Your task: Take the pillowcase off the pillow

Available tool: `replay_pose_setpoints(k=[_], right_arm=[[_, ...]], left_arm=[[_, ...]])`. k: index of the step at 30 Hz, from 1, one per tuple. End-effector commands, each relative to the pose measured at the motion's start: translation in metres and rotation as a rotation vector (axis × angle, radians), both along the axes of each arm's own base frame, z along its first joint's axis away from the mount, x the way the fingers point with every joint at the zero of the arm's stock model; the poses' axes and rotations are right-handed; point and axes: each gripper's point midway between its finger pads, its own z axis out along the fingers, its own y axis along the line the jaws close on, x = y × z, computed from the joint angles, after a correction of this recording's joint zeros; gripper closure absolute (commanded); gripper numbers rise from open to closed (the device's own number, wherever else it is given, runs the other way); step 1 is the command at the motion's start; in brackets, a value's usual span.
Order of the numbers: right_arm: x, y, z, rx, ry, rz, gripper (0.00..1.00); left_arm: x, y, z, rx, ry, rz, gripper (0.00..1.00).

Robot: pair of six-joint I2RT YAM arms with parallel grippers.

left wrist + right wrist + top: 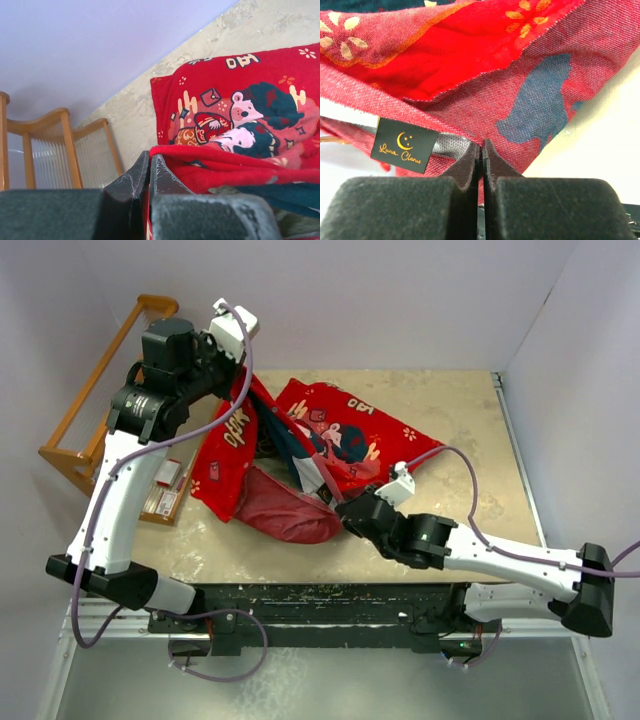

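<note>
- At the left tool (pixel 151 160): fingers shut tight on a raised fold of the pillowcase (pixel 340 430), a sliver of red cloth pinched between them; held high over the far-left part of the heap
- At the right tool (pixel 481 150): fingers pressed together on an edge of the same cover, gripping patterned red cloth and a bit of grey mesh just beside a black sewn label (pixel 405 146); low at the near edge of the heap
- Between the two holds: cloth edge drawn taut, the rest sagging into a pouch of dark red lining on the near side
- Handling, as judged: light, thin, wholly limp; no shape of its own, bound to follow whichever pinch moves; matte weave, probably not slippery, though a single layer might creep out of a narrow pinch under a hard pull
- Best holds, as judged: hem or seam at the open mouth, where doubled cloth gives the fingers bulk; printed mid-panel a poorer choice, liable to trap both layers at once
- As to the pillow: not clearly shown in any view, so whether inside the cover cannot be told; probably bulky and soft, apt to drag against the lining
- Farther out: cover spread over the middle of the surface (pixel 460 430); wooden rack (pixel 95 410) at the far left, beside the heap
</note>
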Motion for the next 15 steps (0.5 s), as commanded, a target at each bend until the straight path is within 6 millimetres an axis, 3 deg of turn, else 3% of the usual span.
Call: replay_pose_setpoints(k=[1,4,7,10,12,15], right_arm=[[-0.003,-0.026,0.002,-0.013,0.000,-0.058,1.00],[-0.002,-0.045,0.016,-0.017,-0.037,-0.096,1.00],[0.008,-0.082,0.043,-0.045,-0.108,-0.171,1.00],[0.019,-0.094,0.094,-0.130,-0.280,-0.107,1.00],[0.027,-0.078,0.132,-0.219,-0.385,-0.003,0.97],[0.022,-0.014,0.160,-0.359,-0.482,0.283,0.70]], left_arm=[[0.002,0.013,0.067,-0.036,-0.255,0.048,1.00],[0.002,0.012,0.069,-0.029,-0.267,0.037,1.00],[0.002,0.012,0.074,-0.020,-0.290,0.033,1.00],[-0.003,0.005,0.076,-0.026,-0.280,-0.017,1.00],[-0.012,-0.010,0.069,-0.049,-0.225,-0.106,1.00],[-0.026,-0.033,0.048,-0.106,-0.104,-0.226,1.00]])
